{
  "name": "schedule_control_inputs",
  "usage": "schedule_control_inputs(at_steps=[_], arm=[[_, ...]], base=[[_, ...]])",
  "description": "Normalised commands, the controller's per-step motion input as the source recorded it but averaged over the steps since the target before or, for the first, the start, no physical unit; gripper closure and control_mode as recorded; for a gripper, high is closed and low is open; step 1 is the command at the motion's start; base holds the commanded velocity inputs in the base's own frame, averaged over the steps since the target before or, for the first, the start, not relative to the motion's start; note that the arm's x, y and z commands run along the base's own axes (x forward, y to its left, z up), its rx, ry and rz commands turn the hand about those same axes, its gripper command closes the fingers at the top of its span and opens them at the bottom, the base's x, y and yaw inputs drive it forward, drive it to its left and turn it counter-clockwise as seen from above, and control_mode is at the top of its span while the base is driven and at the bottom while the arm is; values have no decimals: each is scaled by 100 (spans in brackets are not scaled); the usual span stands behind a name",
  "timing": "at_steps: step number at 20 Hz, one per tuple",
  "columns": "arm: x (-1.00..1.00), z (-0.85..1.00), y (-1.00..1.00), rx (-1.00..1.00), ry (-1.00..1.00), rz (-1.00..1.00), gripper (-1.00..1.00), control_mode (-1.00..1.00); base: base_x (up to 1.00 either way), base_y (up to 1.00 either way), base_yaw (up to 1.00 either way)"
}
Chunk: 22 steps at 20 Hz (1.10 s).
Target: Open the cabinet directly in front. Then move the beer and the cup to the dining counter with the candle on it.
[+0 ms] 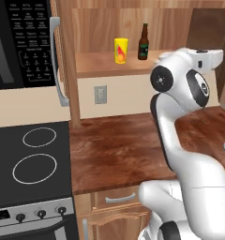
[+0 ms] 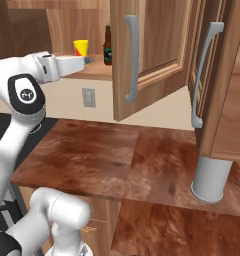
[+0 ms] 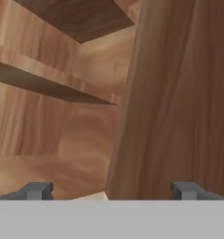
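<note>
Cabinet [image 2: 152, 55] doors stand swung open above the worktop [image 1: 119, 150], their long silver handles sticking out into the room, and the bottom shelf [image 1: 98, 65] is bare to view. On that shelf the yellow cup [image 1: 121, 50] sits just left of the beer [image 1: 143, 42], the two near each other but not touching, both upright.

From the right side, the gripper [image 2: 86, 60] reaches toward the shelf front near the cup, fingers [image 3: 39, 190] spread wide and empty, nothing between them. The hand's own camera looks up along wooden shelving and a door panel rather than at either object.

My worry is the tight spacing. Going for the cup with the fingers this wide, the outer one could clip the beer and topple it, since the bottle is tall and narrow. The open right door hangs close to the arm's path as well; a wide swing away from the shelf might knock against it. The stove [image 1: 30, 164] sits left of the worktop.
</note>
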Motion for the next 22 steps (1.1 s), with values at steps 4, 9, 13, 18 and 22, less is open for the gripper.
schedule_control_inputs(at_steps=[4, 9, 13, 18, 22], arm=[[36, 0, -44, 5, 1, -15, -100, -100], [25, 0, -62, 3, 0, -1, -100, -100], [3, 0, -85, 6, 0, -1, -100, -100], [0, 0, -96, 8, 0, -1, -100, -100], [0, 0, -100, 10, 0, -2, -100, -100]], base=[[0, 0, 0], [0, 0, 0], [0, 0, 0], [0, 0, 0], [0, 0, 0]])
